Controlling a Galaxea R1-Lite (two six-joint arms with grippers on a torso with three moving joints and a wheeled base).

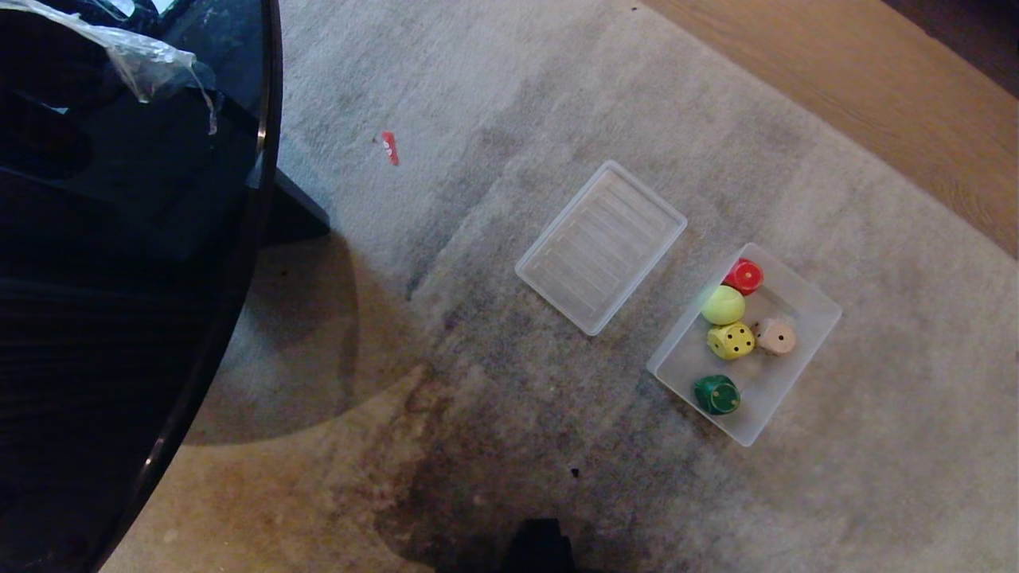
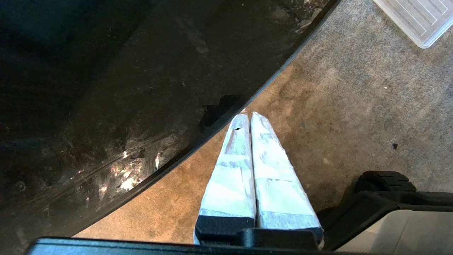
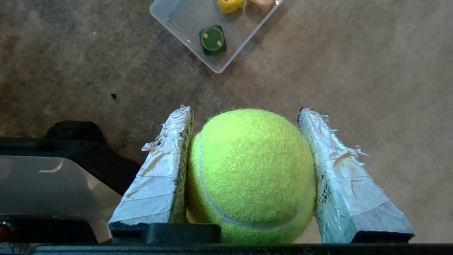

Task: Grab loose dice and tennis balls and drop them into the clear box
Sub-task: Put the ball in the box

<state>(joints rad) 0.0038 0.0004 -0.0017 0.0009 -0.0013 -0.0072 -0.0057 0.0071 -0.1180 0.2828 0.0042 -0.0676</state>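
On my left wrist feed, the left gripper [image 2: 250,114] hangs with its two tape-wrapped fingers [image 2: 231,166] pressed together, tips over the curved edge of a dark glossy round table [image 2: 106,88]. Worn grey-brown carpet [image 2: 347,106] spreads beyond that edge. A corner of the flat ribbed translucent lid [image 2: 417,17] lies on the carpet, well apart from the gripper. Black robot housing [image 2: 382,198] sits just beside the fingers' base.

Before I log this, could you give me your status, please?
Right gripper shut on tennis ball. Left gripper shut, idle. Clear box ahead.
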